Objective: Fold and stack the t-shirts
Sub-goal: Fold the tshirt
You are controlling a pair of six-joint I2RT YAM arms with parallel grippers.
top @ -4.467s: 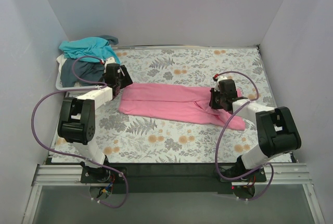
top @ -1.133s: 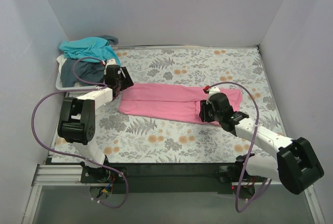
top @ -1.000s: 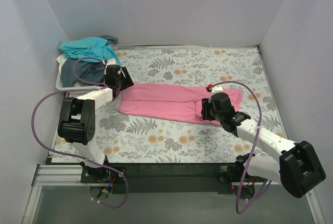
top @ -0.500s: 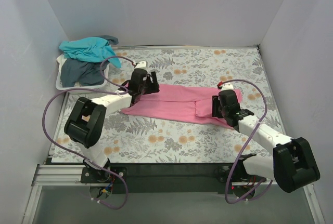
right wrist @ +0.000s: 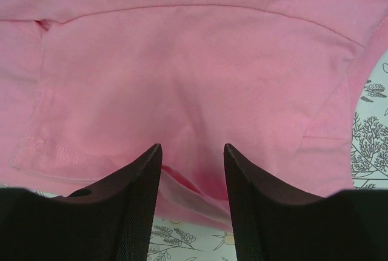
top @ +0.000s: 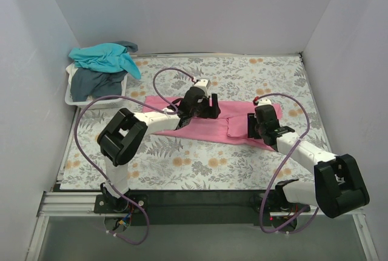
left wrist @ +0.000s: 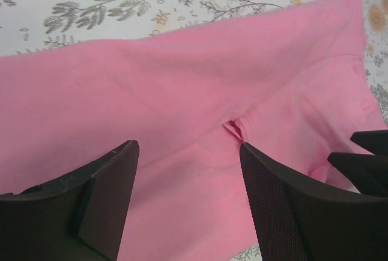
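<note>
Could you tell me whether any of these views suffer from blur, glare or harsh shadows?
Top external: soft, even light, no glare, the pink t-shirt sharp. Left wrist: cloth folds and the fingers' texture crisp. Right wrist: stitching clear, a faint shadow between the fingers.

The pink t-shirt (top: 233, 115) is a plain bubblegum shade, its stitching the same colour. The tabletop (top: 182, 158) is white, printed with grey-green ferns and small orange flowers. The basket (top: 68, 94) is white; the teal t-shirt (top: 103, 55) is bright, the slate grey-blue t-shirt (top: 94, 82) dark (both plain). The left arm (top: 154, 118) and right arm (top: 303, 150) are white and black, their cables (top: 77, 129) purple. The left hand (left wrist: 187, 170) and right hand (right wrist: 193, 152) have black fingers.
</note>
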